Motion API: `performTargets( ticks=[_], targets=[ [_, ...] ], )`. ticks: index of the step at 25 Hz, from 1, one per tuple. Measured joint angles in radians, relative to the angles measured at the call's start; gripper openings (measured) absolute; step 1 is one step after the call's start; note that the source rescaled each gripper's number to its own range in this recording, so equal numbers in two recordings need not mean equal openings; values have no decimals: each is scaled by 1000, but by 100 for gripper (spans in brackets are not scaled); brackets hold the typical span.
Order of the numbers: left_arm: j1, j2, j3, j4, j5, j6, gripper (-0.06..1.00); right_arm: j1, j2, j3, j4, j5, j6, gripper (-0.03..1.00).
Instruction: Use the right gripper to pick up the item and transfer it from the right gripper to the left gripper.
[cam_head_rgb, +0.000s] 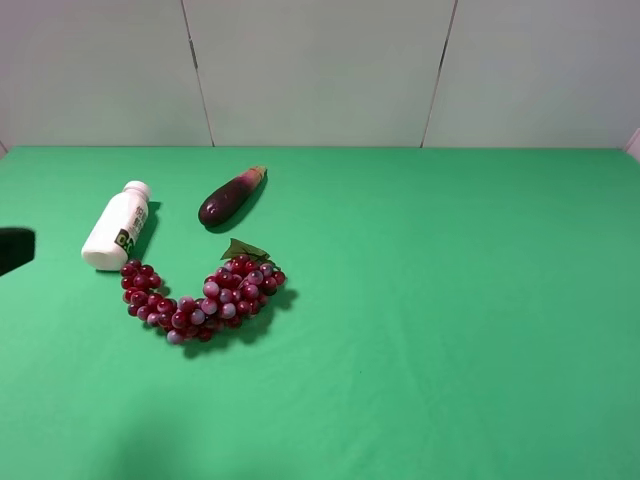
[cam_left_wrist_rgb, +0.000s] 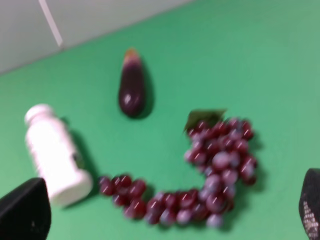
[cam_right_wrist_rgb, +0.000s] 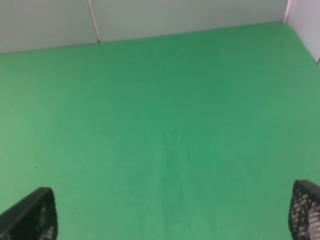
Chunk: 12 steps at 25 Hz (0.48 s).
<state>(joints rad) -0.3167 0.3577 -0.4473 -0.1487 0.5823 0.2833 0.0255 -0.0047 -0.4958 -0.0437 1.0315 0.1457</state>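
The item, a small white bottle (cam_head_rgb: 117, 226) with a white cap and a green-and-black label, lies on its side on the green table at the far left. It also shows in the left wrist view (cam_left_wrist_rgb: 54, 155), blurred. My left gripper (cam_left_wrist_rgb: 167, 220) is open and empty, its fingertips (cam_left_wrist_rgb: 25, 212) spread wide, short of the bottle and the grapes. Only a black part of it shows at the left edge of the high view (cam_head_rgb: 15, 248). My right gripper (cam_right_wrist_rgb: 167, 215) is open and empty over bare green cloth, with no object in its view. It is out of the high view.
A dark purple eggplant (cam_head_rgb: 231, 196) lies right of the bottle. A curved bunch of red grapes (cam_head_rgb: 205, 298) with a leaf lies just in front of the bottle, almost touching its base. A grey panelled wall (cam_head_rgb: 320, 70) bounds the table's far edge.
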Motion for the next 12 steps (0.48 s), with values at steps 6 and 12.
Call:
performTargets(
  ticks=[6, 12],
  targets=[
    [0, -157, 0, 140, 124, -63, 100, 0, 0, 0, 0, 0, 0, 100],
    [0, -226, 9, 149, 166, -67, 100, 0, 0, 0, 0, 0, 0, 100]
  ],
)
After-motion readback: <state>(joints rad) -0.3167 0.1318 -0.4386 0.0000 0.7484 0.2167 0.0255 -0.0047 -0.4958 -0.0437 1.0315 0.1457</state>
